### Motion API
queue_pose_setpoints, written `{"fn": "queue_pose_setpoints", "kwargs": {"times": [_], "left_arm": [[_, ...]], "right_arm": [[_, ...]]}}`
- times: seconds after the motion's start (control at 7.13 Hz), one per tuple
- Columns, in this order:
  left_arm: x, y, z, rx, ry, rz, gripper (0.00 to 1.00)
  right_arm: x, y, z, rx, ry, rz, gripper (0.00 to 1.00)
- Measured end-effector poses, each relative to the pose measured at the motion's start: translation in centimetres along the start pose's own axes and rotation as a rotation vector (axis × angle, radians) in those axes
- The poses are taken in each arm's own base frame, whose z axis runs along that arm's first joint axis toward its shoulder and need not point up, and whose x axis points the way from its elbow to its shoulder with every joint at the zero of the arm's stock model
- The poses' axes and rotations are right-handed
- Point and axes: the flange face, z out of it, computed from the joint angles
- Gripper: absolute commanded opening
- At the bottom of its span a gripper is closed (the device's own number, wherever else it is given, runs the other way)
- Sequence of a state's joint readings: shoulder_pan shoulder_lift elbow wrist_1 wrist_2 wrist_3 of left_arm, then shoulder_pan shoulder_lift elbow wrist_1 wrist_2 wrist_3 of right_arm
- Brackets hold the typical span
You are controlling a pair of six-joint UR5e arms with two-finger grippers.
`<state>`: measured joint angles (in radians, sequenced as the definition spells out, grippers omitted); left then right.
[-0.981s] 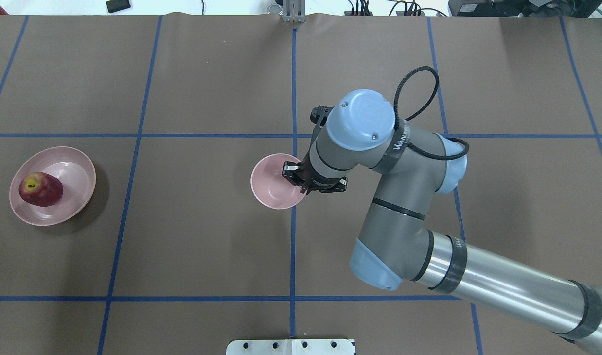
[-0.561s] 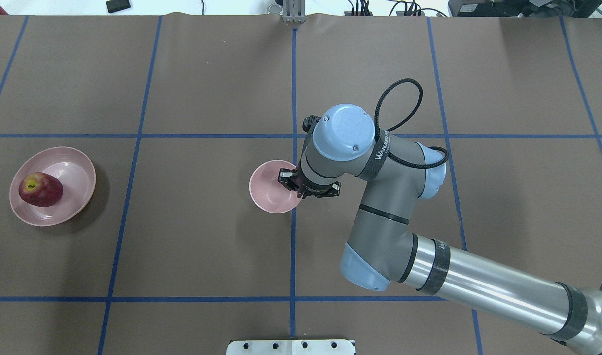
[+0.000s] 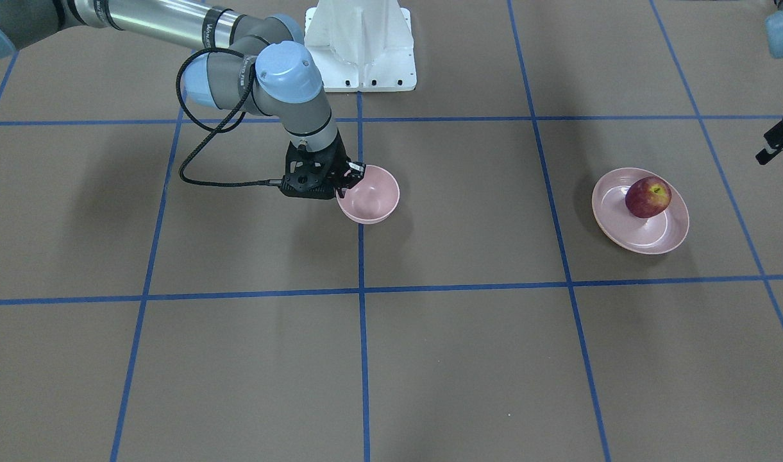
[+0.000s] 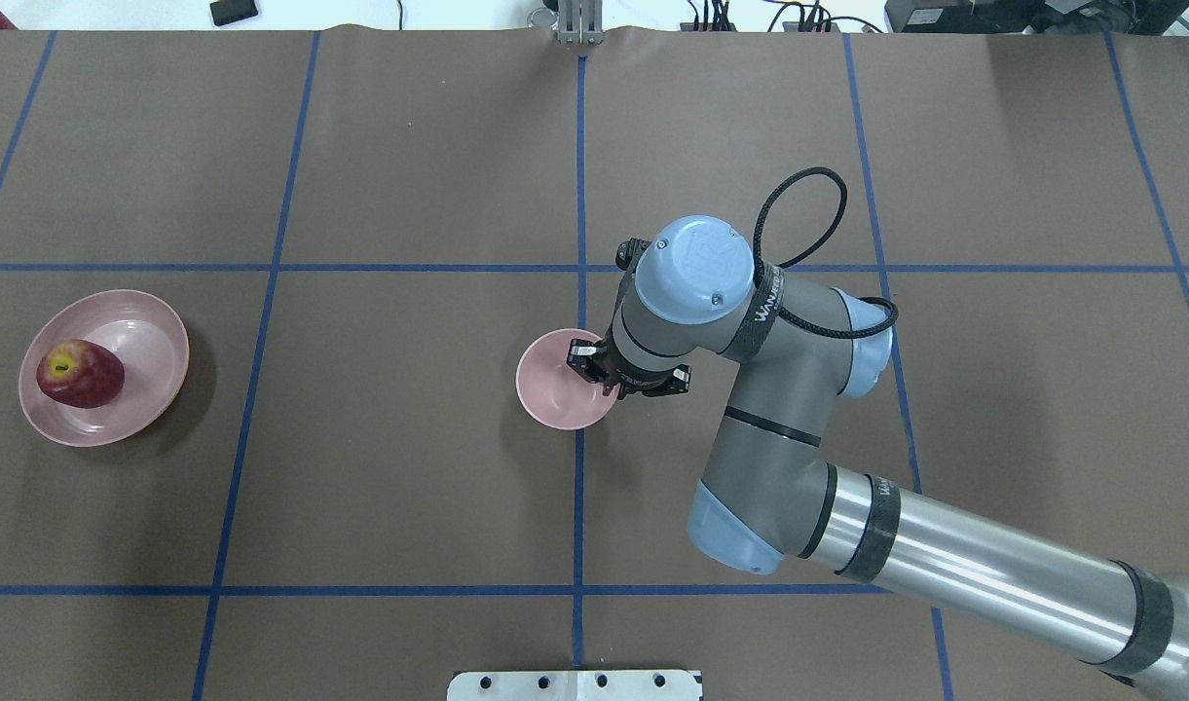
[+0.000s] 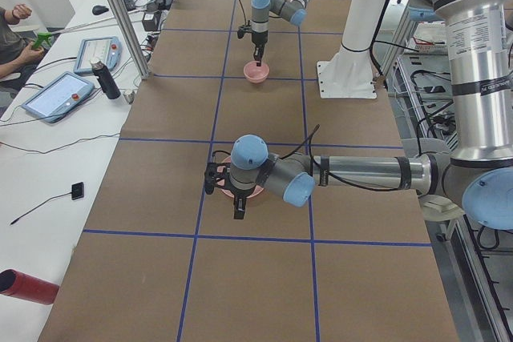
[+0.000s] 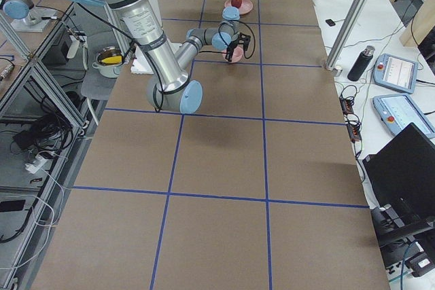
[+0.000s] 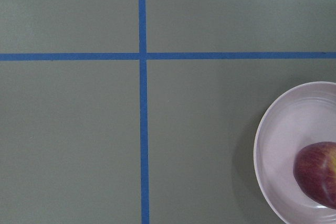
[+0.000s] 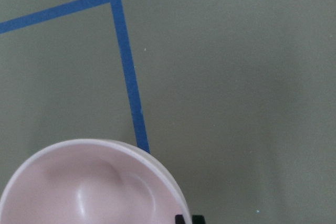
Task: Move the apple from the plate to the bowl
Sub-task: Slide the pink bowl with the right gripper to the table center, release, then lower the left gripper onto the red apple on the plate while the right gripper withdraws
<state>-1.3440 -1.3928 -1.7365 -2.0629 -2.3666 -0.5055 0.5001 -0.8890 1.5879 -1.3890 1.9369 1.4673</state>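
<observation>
Red apple [image 4: 80, 374] on plate [image 4: 161, 336] | right end effector [image 4: 595, 370] gripping bowl [image 4: 553, 397] rim

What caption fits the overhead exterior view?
Right end effector pinches the rim of the small deep pink bowl; the round dark red apple sits on the wide shallow pink plate.

I see the plate [image 7: 270, 140] and apple [image 7: 317, 174] cropped in the left wrist view, the bowl [image 8: 79, 182] in the right; the left gripper [image 3: 773, 142], half off-frame, is unreadable.

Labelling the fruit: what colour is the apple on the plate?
The apple is dark red, yellow-green around its stem; clearest in the front-facing view.
</observation>
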Motion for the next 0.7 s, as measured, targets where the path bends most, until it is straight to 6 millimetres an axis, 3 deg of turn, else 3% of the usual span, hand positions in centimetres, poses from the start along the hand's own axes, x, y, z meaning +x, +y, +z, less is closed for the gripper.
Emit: {"fn": "queue_pose_setpoints", "kwargs": {"times": [0.14, 0.42, 0.7], "left_arm": [[2.9, -1.1, 1.4, -0.007, -0.005, 0.007, 0.98], [9.0, -2.3, 4.6, 0.0, -0.048, 0.036, 0.98], [14.0, -1.5, 8.2, -0.037, -0.053, 0.06, 0.98]], "right_arm": [[0.3, 0.0, -0.7, 0.001, -0.006, 0.003, 1.0], [3.2, -0.4, -2.8, -0.003, -0.022, 0.009, 1.0], [5.2, -0.9, -3.2, -0.005, -0.015, 0.017, 1.0]]}}
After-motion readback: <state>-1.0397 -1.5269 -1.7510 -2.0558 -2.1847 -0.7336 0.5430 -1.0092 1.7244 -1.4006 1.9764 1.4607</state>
